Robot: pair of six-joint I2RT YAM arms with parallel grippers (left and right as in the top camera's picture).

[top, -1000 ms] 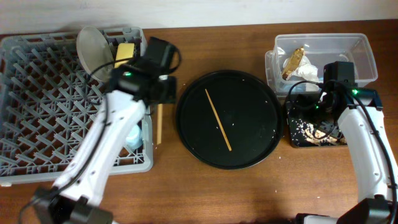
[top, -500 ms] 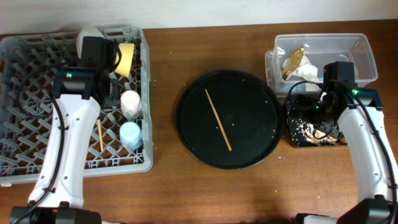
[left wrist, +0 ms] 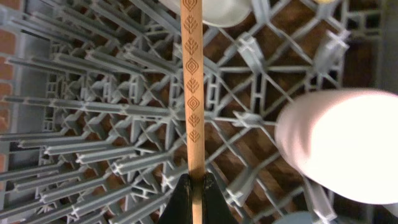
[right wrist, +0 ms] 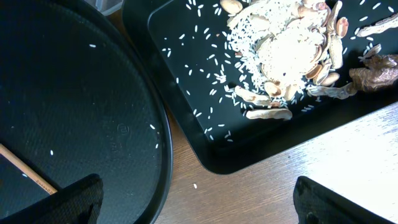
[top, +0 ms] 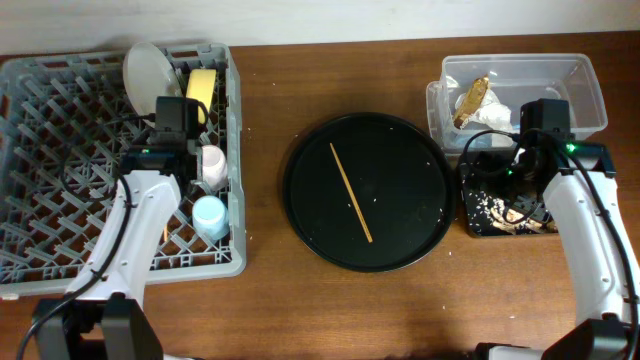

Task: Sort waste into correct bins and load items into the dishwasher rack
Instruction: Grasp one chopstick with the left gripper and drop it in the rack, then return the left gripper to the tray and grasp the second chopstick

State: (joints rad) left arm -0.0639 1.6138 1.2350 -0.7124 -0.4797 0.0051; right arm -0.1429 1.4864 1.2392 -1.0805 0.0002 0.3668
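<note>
My left gripper [left wrist: 196, 193] is shut on a wooden chopstick [left wrist: 191, 93] with a carved pattern and holds it low over the grey dishwasher rack [left wrist: 93, 124]. In the overhead view the gripper [top: 172, 150] is above the rack [top: 60, 170], and the chopstick's end [top: 164, 232] shows beside the arm. The pink cup [top: 210, 165], blue cup [top: 209, 215], plate [top: 148, 75] and yellow bowl [top: 203, 90] are in the rack. The second chopstick [top: 351, 191] lies on the round black tray [top: 300, 200]. My right gripper [right wrist: 199, 205] is open and empty over the table.
The shallow black tray [top: 470, 225] holds rice and tan food leftovers [right wrist: 286, 50]. The clear tub [top: 575, 75] behind it holds white napkins [top: 492, 113] and a brown scrap [top: 472, 100]. Rice grains are scattered on the round tray. My right gripper [top: 487, 165] hovers by the black tray's left edge.
My left arm has carried the chopstick from the rack's right edge to over the rack floor, beside the pink cup. The right arm has not moved.
</note>
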